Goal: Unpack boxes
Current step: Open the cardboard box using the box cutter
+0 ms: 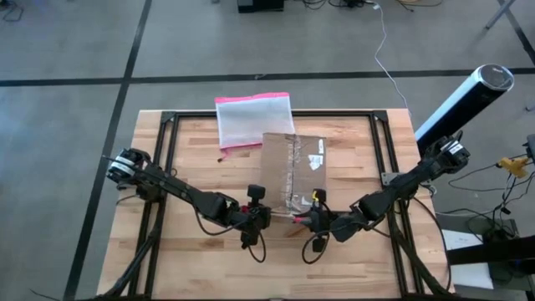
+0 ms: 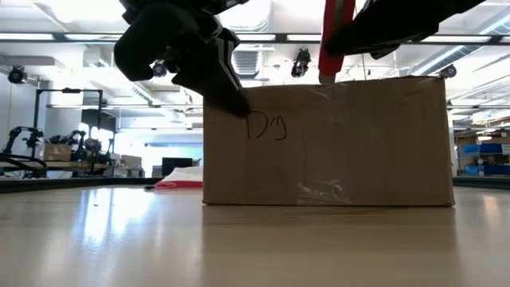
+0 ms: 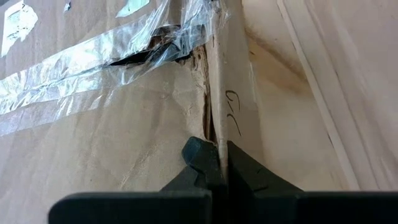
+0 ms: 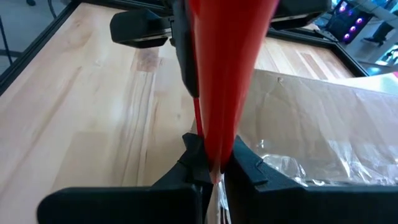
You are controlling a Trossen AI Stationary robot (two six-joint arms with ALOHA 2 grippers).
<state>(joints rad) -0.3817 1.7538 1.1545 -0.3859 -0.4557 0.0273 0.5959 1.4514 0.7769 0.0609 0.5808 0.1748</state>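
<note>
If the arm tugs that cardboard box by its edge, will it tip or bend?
The box sits wide and low, so it probably slides rather than tips. The left gripper pinches just a thin edge, which may flex. The torn tape suggests the seam gives easily.

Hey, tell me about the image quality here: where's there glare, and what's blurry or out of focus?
Low view: ceiling lights glare off the table, and the left gripper is a dark silhouette against the box. Left wrist view: the clear tape throws bright highlights. Right wrist view: the red tool held in the right gripper is a close, soft blur. High view: evenly lit.
</note>
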